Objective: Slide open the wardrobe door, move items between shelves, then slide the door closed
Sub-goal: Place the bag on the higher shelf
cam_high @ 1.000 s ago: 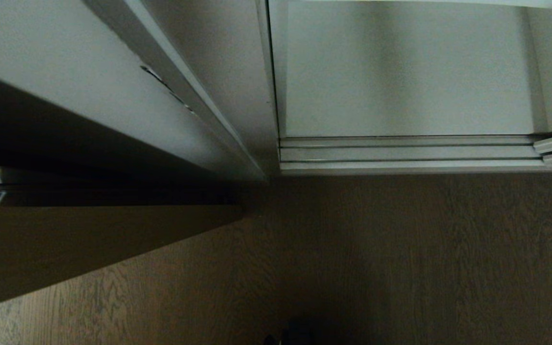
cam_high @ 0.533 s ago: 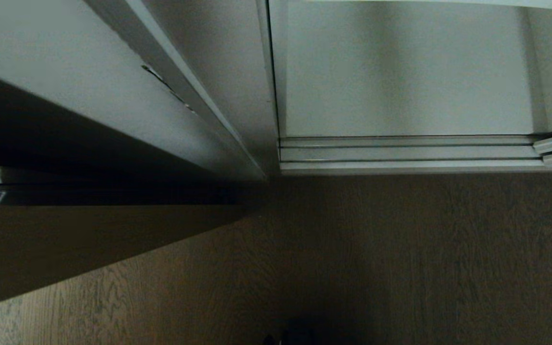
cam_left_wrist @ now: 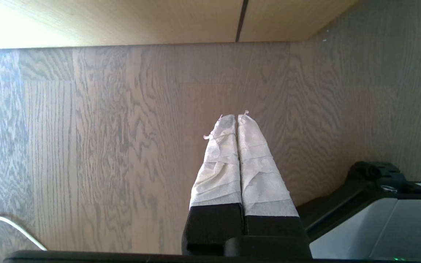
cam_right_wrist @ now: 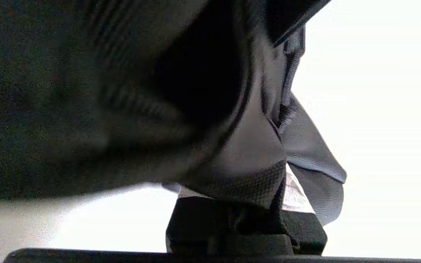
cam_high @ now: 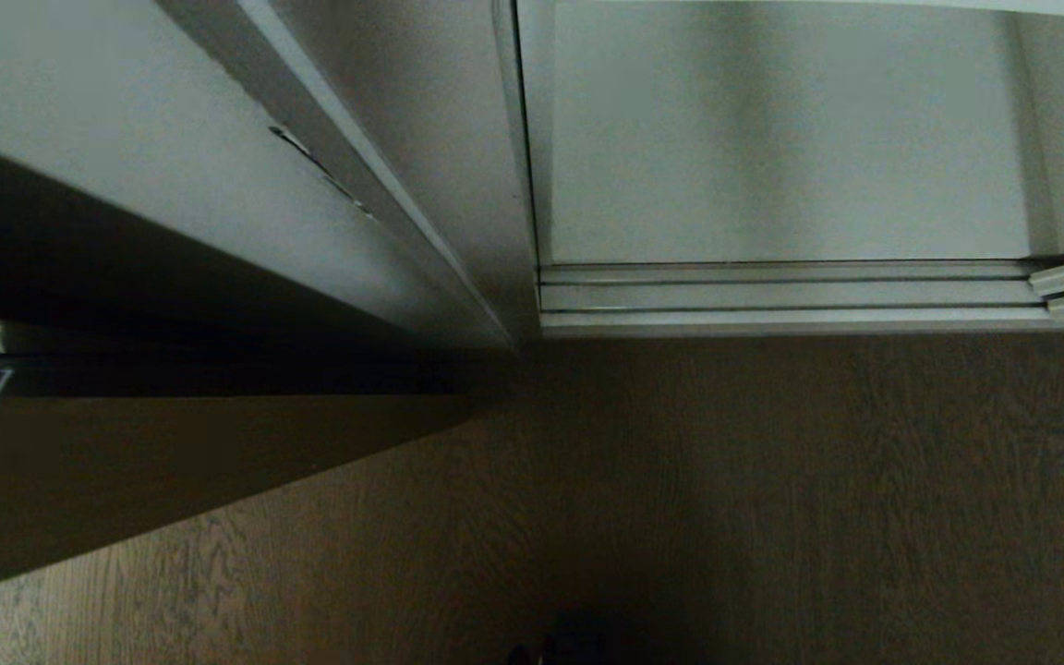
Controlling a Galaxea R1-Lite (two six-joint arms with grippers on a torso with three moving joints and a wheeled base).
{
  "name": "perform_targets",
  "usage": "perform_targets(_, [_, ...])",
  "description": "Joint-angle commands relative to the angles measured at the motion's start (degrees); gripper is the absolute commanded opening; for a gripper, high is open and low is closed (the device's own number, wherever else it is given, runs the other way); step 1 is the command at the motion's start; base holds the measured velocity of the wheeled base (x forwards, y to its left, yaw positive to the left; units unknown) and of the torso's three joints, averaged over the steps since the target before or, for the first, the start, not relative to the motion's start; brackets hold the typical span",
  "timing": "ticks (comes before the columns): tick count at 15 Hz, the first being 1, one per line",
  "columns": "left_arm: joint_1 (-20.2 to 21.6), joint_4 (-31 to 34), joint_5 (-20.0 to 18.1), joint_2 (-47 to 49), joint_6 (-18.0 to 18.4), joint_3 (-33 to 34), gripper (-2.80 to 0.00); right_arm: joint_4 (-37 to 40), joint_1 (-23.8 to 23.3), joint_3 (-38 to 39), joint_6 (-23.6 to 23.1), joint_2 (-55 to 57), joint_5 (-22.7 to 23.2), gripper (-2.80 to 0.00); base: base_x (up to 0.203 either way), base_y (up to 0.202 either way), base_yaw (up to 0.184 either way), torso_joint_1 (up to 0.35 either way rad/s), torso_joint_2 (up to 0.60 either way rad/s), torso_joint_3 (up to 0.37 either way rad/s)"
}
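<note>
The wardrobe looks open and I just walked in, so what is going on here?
The right gripper is shut on a soft black fabric bundle with straps, which drapes over its fingers against a bright white surface. The left gripper is shut, holds nothing and hangs over the wood-grain floor. In the head view the white wardrobe compartment stands open above its sliding track, and neither arm shows there.

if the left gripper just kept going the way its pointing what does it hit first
Most likely the light wood furniture front: the left gripper, shut and empty, points nearly level towards it, though depth is unclear.
</note>
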Motion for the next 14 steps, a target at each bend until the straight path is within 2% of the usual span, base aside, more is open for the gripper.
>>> perform_targets(1, [0.0, 0.1, 0.0, 0.0, 0.0, 0.0, -2.80, 1.2, 1.1, -3.7, -0.3, 2.0, -0.1, -2.80, 0.000, 0.000, 0.000, 0.000, 0.00, 0.000])
perform_targets(5, [0.0, 0.0, 0.0, 0.0, 0.0, 0.0, -2.80, 6.7, 1.2, -10.2, -0.8, 0.6, 0.8, -2.80, 0.000, 0.000, 0.000, 0.000, 0.00, 0.000])
perform_targets(8, [0.0, 0.0, 0.0, 0.0, 0.0, 0.0, -2.80, 8.8, 1.2, -10.6, -1.8, -1.0, 2.9, -2.80, 0.000, 0.000, 0.000, 0.000, 0.00, 0.000])
perform_targets(14, [0.0, 0.0, 0.0, 0.0, 0.0, 0.0, -2.80, 9.5, -0.5, -10.7, -1.7, 2.0, 2.8, -2.80, 0.000, 0.000, 0.000, 0.000, 0.00, 0.000])
